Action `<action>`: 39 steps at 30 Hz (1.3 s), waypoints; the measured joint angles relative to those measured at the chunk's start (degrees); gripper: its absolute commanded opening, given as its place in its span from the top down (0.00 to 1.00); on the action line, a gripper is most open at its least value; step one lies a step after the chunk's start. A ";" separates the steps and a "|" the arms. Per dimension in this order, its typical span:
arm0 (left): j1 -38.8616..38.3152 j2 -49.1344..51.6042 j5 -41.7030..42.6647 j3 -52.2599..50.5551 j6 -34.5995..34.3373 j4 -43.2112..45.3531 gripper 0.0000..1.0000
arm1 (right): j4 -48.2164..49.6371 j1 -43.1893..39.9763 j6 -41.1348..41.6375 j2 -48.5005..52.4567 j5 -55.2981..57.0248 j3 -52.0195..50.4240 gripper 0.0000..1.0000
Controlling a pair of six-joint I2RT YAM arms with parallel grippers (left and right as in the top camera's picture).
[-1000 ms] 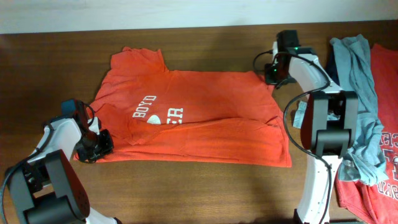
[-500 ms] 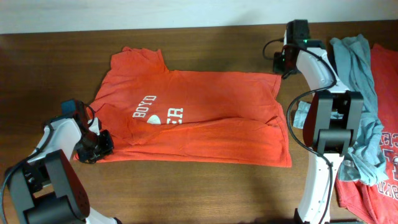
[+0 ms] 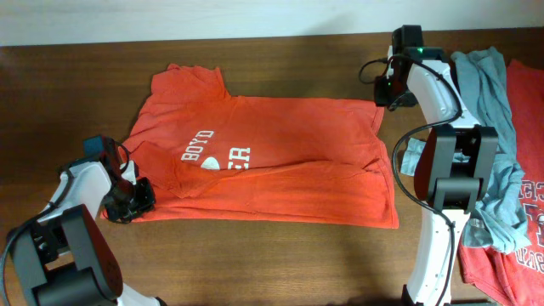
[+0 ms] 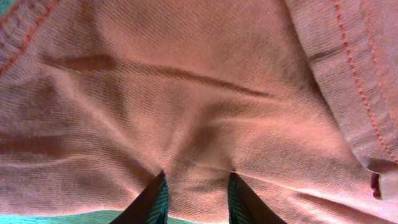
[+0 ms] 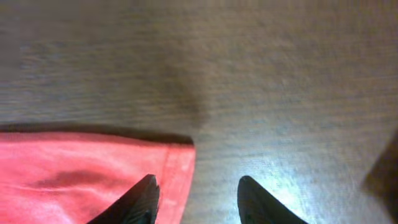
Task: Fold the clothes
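An orange T-shirt (image 3: 272,161) with white lettering lies spread flat on the wooden table (image 3: 255,255). My left gripper (image 3: 127,201) is at the shirt's lower left edge. In the left wrist view its fingers (image 4: 196,186) press into orange cloth (image 4: 186,93) that puckers between the tips, so it is shut on the shirt. My right gripper (image 3: 389,92) is just past the shirt's upper right corner. In the right wrist view it (image 5: 198,190) is open, one finger over the shirt's hem (image 5: 93,174) and the other over bare wood.
A heap of other clothes lies at the right edge: a grey-blue garment (image 3: 489,102) and a red one with white print (image 3: 525,246). The right arm's base (image 3: 446,183) stands between the shirt and the heap.
My right gripper drew the shirt's upper right corner outward, let go of it and moved up and right off the cloth. My left gripper stays at the lower left edge.
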 measured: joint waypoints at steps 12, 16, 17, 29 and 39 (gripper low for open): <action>0.00 -0.02 0.00 0.00 0.00 0.00 0.68 | 2.29 0.00 -0.22 2.91 -2.62 0.00 0.53; 0.00 -0.09 0.00 0.00 0.00 -0.07 0.68 | 3.50 0.00 -0.24 4.04 -2.99 0.07 0.54; 0.00 -0.09 0.00 0.00 0.00 -0.02 0.68 | 3.54 0.00 -0.24 4.07 -3.04 0.07 0.57; 0.00 -0.11 0.00 0.00 -0.02 -0.13 0.71 | 3.65 0.07 -0.44 4.15 -6.32 0.07 0.96; 0.00 -6.19 0.15 7.06 -0.31 1.20 0.36 | 2.71 0.07 -0.42 4.15 -6.51 0.11 0.96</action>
